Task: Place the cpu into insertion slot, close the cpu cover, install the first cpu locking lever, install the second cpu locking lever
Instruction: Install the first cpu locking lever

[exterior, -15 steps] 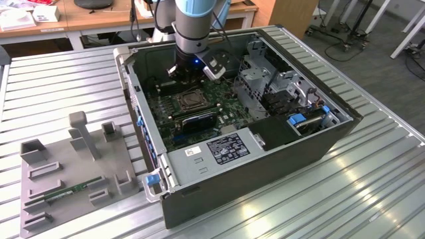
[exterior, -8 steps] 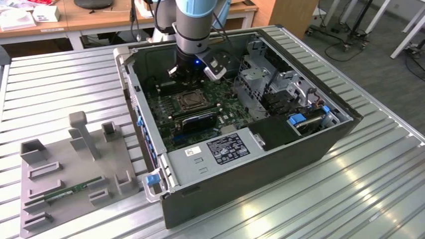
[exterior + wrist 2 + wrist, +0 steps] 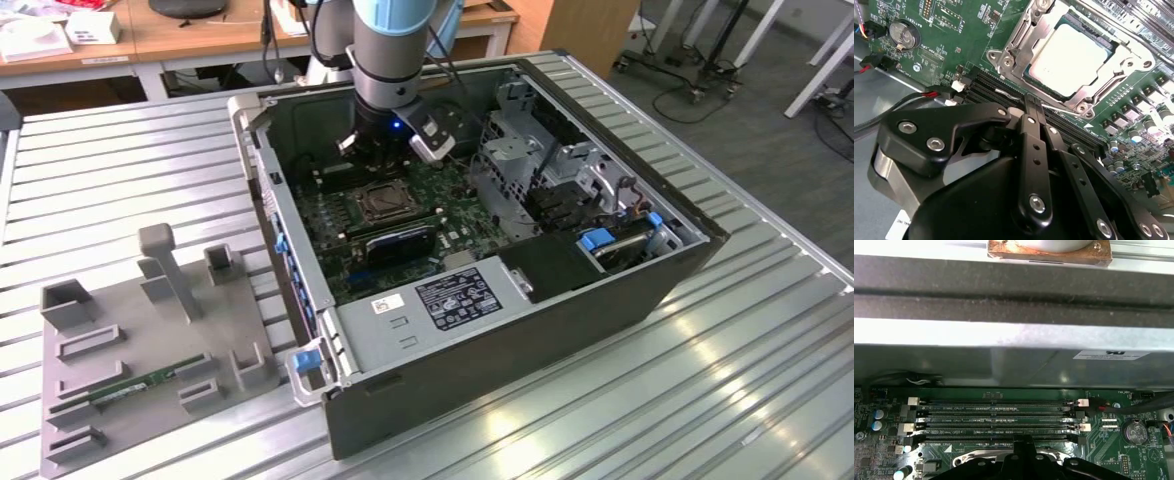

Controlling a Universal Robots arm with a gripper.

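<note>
One locking lever lies crosswise at the tip of the pincer, closed and empty, along the nearest edge of the cpu cover.

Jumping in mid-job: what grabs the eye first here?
The silvery cpu sits on the green board with the cover down around it. The gripper, fingers together, has its tips at a thin lever beside that cover, inside the open case.
</note>
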